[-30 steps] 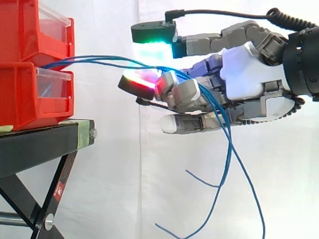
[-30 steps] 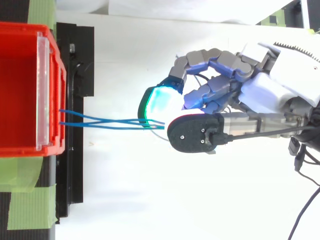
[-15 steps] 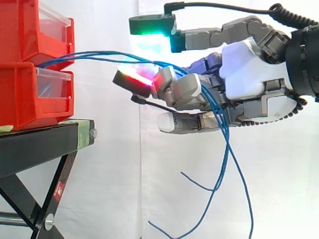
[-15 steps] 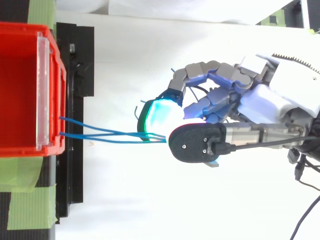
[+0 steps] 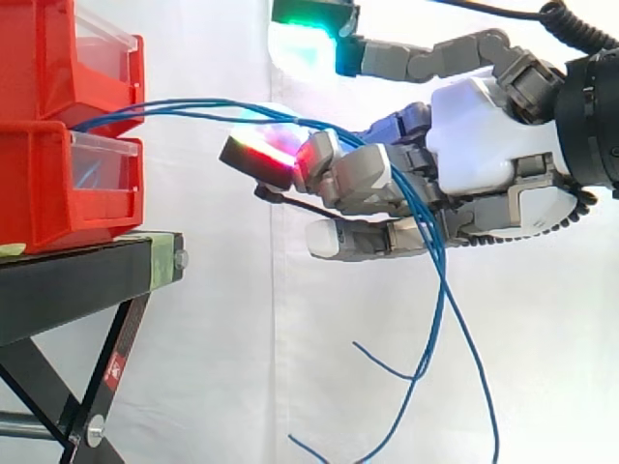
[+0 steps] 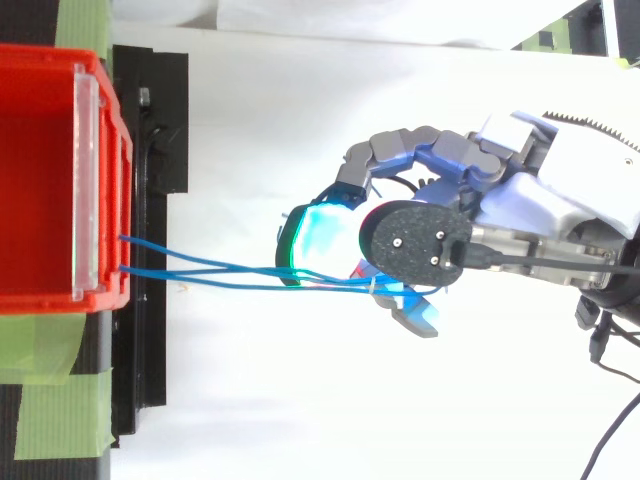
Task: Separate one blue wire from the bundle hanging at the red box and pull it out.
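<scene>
Several blue wires (image 5: 193, 104) run from between the two stacked red bins (image 5: 58, 184) rightwards to my hand (image 5: 484, 145). They pass over a curled finger with a red-glowing pad (image 5: 256, 155), slip between the curled fingers and hang down in loose ends (image 5: 435, 367) below the palm. The thumb with its green pad (image 5: 311, 14) stands high above the wires, apart from them. From above, the wires (image 6: 220, 270) leave the front of the red bin (image 6: 110, 150) as two close strands and vanish under the hand (image 6: 540, 200).
The bins sit on a black stand (image 5: 77, 280) with crossed legs. Green tape (image 6: 50, 410) marks the stand beside the bin. A white curtain hangs behind, and open air lies between the stand and my hand.
The thumb with the green pad has lifted well up and away from the wires. The hand and curled fingers have stayed in place; the hanging wire ends swung slightly.
</scene>
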Controlling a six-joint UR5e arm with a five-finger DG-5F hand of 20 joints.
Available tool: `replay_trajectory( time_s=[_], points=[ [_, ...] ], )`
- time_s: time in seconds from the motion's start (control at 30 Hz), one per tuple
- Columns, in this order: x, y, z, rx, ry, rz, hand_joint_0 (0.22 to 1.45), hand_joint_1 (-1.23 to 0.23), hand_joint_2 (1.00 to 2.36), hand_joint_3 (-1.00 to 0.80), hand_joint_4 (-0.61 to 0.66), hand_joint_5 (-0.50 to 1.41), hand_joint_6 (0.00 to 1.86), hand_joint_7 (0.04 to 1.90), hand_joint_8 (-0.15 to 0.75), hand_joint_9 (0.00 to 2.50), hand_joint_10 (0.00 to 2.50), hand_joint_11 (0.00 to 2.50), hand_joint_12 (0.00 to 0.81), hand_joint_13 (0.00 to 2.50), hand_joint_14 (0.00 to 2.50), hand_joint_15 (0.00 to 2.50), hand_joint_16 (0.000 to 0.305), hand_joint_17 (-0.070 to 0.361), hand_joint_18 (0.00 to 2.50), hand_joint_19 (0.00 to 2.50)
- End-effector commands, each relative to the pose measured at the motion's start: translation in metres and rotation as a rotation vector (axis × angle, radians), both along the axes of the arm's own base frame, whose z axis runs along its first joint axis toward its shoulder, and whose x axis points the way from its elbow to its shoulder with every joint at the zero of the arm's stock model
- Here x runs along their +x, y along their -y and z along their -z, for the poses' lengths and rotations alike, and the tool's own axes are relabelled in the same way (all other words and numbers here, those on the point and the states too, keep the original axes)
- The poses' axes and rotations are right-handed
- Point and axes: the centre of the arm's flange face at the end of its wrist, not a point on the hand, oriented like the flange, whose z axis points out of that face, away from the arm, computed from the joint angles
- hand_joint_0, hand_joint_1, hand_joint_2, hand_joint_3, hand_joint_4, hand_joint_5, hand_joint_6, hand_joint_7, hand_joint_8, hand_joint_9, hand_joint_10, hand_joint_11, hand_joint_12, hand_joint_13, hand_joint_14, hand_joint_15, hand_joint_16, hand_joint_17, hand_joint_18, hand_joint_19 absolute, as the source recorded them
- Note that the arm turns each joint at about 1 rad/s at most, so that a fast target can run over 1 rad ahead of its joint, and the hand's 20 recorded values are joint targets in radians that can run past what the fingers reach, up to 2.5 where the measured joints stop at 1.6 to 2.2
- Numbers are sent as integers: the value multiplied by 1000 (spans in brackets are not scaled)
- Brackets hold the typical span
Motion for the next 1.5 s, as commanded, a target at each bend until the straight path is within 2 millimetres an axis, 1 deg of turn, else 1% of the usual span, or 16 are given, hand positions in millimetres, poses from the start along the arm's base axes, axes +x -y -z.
replay_trajectory(
  time_s=[0.0, 0.1, 0.33, 0.47, 0.57, 0.67, 0.83, 0.93, 0.97, 1.17, 1.2, 1.47],
  points=[
    [0, 0, 1, -2, -5, 1, 471, -576, 1000, -500, 224, -229, 842, 1003, 335, 1036, 74, 1631, 338, 1385, 7, 1501, 54, 121, 807, 667],
    [-3, 3, 2, -12, -28, 4, 466, -636, 1000, -500, 226, -231, 843, 1003, 342, 1010, 100, 1607, 347, 1379, 9, 1498, 54, 122, 806, 657],
    [-3, 2, 2, -8, -28, 3, 495, -813, 1000, -500, 238, -252, 850, 1004, 326, 939, 84, 1652, 335, 1335, 10, 1505, 52, 117, 760, 668],
    [-3, 1, 2, 14, -14, 4, 515, -881, 1000, -500, 241, -259, 850, 1023, 319, 912, 32, 1690, 332, 1318, 11, 1518, 51, 115, 748, 658],
    [-4, 2, 2, 20, -12, 9, 549, -903, 1000, -500, 229, -260, 849, 1033, 309, 910, 0, 1703, 315, 1306, 13, 1521, 49, 111, 738, 666],
    [-3, 2, 2, 20, -13, 9, 584, -888, 1000, -500, 223, -256, 856, 1015, 300, 916, 0, 1702, 309, 1306, 14, 1517, 47, 107, 741, 670],
    [-4, 2, 1, 22, -11, 9, 600, -813, 1003, -469, 213, -245, 861, 995, 298, 954, 17, 1699, 309, 1323, 15, 1521, 46, 103, 744, 678],
    [-4, 2, 1, 21, -11, 9, 612, -770, 1008, -420, 208, -240, 863, 996, 299, 966, 23, 1684, 298, 1328, 12, 1522, 45, 102, 749, 680],
    [-3, 2, 2, 20, -13, 9, 628, -759, 1011, -379, 209, -239, 865, 989, 301, 970, 16, 1695, 295, 1332, 13, 1518, 45, 101, 752, 681],
    [-3, 2, 2, 22, -12, 9, 640, -742, 1019, -273, 202, -237, 870, 992, 294, 980, 27, 1676, 286, 1346, 13, 1518, 45, 100, 755, 689],
    [-4, 2, 2, 21, -14, 9, 639, -743, 1021, -261, 196, -237, 871, 987, 296, 980, 31, 1680, 297, 1345, 13, 1529, 45, 100, 757, 689],
    [-4, 2, 1, 27, -9, 10, 684, -790, 1026, -166, 203, -237, 874, 984, 296, 978, 44, 1668, 295, 1349, 13, 1513, 44, 99, 769, 662]
  ],
)
